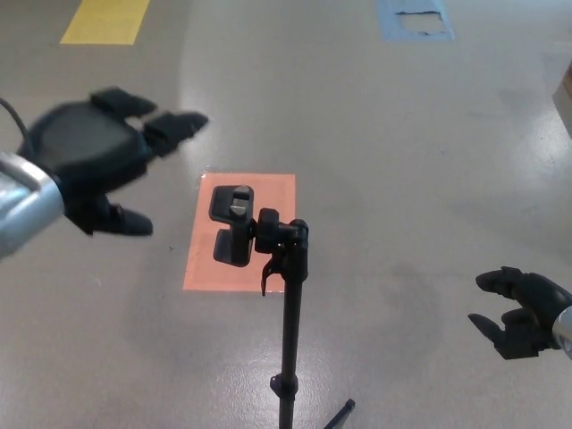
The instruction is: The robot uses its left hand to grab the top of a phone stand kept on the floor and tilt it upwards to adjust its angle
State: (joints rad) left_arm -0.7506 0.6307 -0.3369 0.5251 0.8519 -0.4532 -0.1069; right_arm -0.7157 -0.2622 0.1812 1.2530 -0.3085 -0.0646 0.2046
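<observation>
The left hand (89, 156) is matte black, with a broad rounded back, thick stubby fingers (174, 127) and a short thumb (125, 221). It joins a silver-grey metallic forearm (20, 210), and a thin black cable (11, 112) curves near it. The right hand (520, 313) is also black, with chunky jointed fingers and a grey wrist.

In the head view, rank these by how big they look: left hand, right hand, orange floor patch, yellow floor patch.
1. left hand, though it is blurred and near the camera
2. orange floor patch, partly hidden by the phone stand
3. right hand and yellow floor patch: both cut by the frame, too close to rank.
</observation>
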